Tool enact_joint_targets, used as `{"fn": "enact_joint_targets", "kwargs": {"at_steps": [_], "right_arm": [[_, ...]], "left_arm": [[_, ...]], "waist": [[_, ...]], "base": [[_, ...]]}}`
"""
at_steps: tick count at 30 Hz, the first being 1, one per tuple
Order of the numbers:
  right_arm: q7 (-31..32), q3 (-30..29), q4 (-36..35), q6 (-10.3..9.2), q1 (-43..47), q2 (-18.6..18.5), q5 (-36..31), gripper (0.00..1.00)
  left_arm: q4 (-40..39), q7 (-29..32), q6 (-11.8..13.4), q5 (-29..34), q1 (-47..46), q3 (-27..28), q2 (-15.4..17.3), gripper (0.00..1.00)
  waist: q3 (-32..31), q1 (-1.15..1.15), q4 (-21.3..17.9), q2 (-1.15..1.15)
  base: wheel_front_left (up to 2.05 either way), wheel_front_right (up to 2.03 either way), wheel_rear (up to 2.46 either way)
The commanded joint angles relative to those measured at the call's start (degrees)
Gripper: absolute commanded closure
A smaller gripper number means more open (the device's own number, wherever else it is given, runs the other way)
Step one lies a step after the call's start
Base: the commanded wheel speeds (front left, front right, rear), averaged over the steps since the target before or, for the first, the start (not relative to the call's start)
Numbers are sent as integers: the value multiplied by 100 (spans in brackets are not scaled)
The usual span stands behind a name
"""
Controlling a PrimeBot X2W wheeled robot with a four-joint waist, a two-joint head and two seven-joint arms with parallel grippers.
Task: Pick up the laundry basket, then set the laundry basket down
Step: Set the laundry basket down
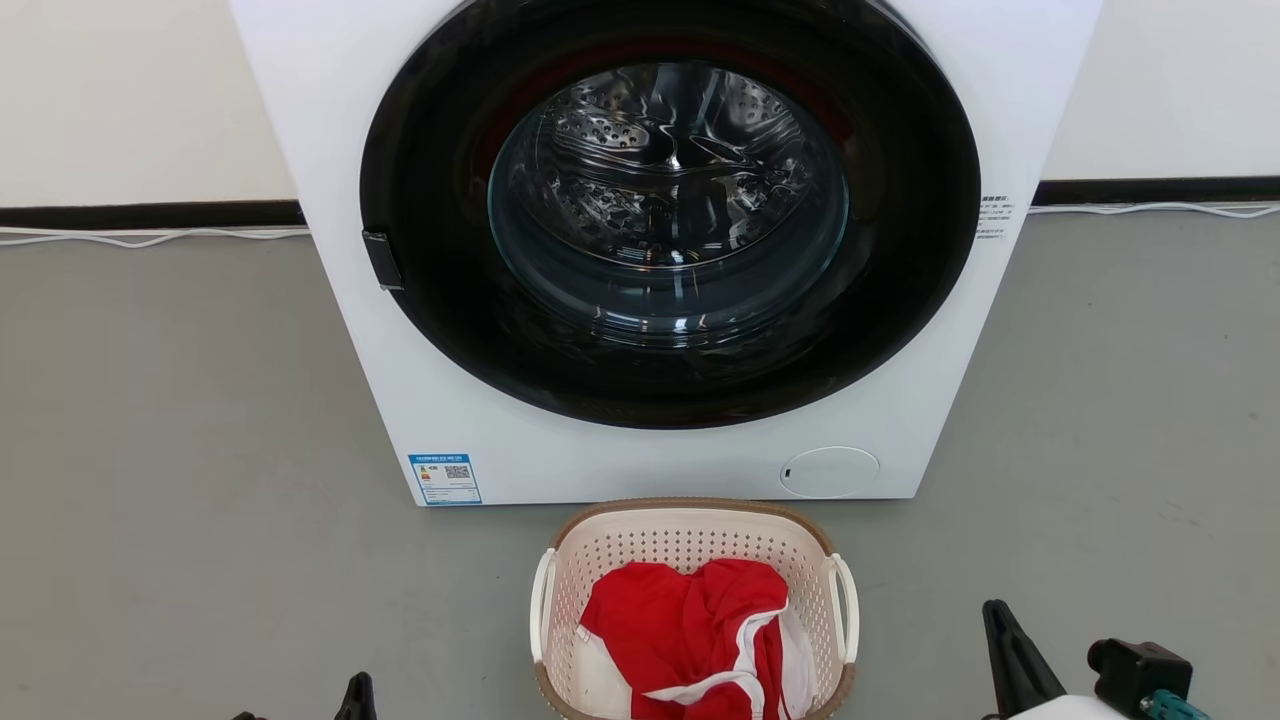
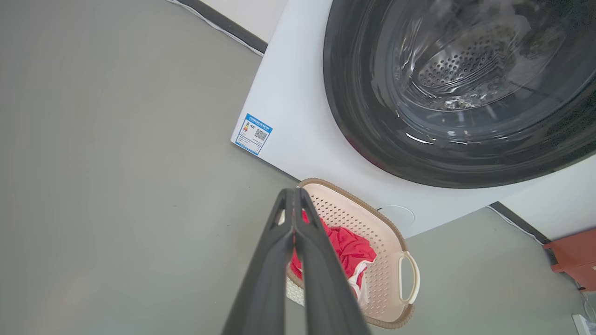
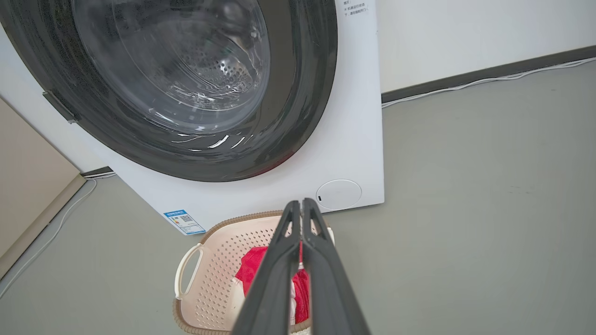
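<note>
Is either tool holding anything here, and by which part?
Nothing is held. The left tool and right tool are both shut and empty, clear of the laundry basket on the floor.

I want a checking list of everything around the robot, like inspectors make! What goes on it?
Surface: grey floor.
Job's things: laundry basket upright on the floor, in front of the washing machine.
Clutter: red and white cloth inside the basket.
Claws: left claw shut, right claw shut, both empty, apart from the basket.
Cables: white cable along the wall's foot.
Surroundings: white wall, machine door shut.
</note>
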Motion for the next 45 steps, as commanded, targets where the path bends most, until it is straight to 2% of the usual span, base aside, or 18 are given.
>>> {"fn": "enact_joint_targets", "kwargs": {"at_steps": [1, 45], "right_arm": [[40, 4, -178, 7, -238, -19, 181, 100], [746, -158, -669, 17, -409, -29, 3489, 100]], "left_arm": [[-176, 49, -59, -152, -287, 80, 36, 100], [-592, 774, -370, -2643, -612, 321, 80, 100]], "waist": [[2, -1, 0, 0], [96, -1, -19, 0]], "base": [[0, 0, 0], [0, 0, 0]]}}
